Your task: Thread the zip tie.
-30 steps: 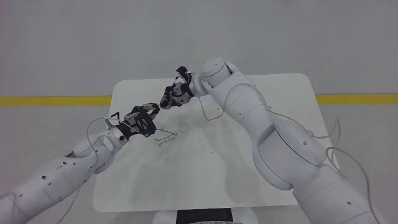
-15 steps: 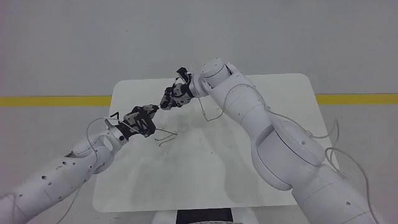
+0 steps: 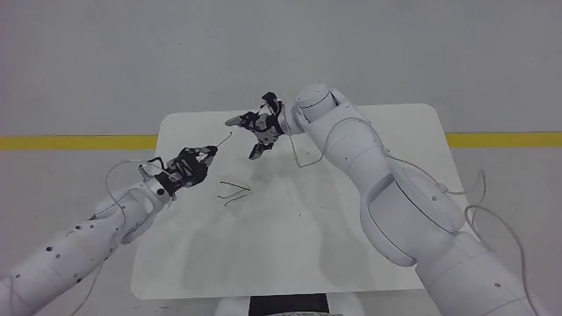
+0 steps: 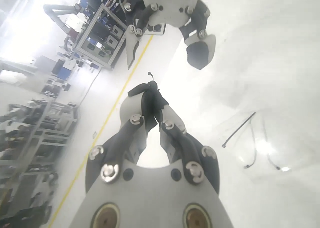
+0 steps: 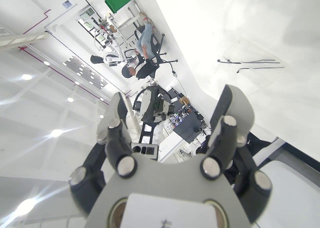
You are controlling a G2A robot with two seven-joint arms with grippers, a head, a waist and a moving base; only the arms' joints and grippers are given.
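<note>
Nearest on the white worktop (image 3: 263, 254): three loose ties (image 3: 244, 189) by the look of it, lying flat in a small crossing cluster, too thin and overlapped for a sure count. Set apart from both claws, nearer the robot than either. Just beyond, raised off the surface, the left claw (image 3: 208, 152): pinched fully together on one zip tie (image 3: 223, 140), a fourth, separate from the cluster. From the left wrist, a short hooked tip poking out past the closed fingertips. From above, a thin dark strand slanting away from that grip toward the other arm. Farthest out, facing the left claw head-on, the right claw (image 3: 243, 137): spread wide, empty, touching neither tie nor worktop, with the strand's free end near its spread fingers and the two claws themselves apart
</note>
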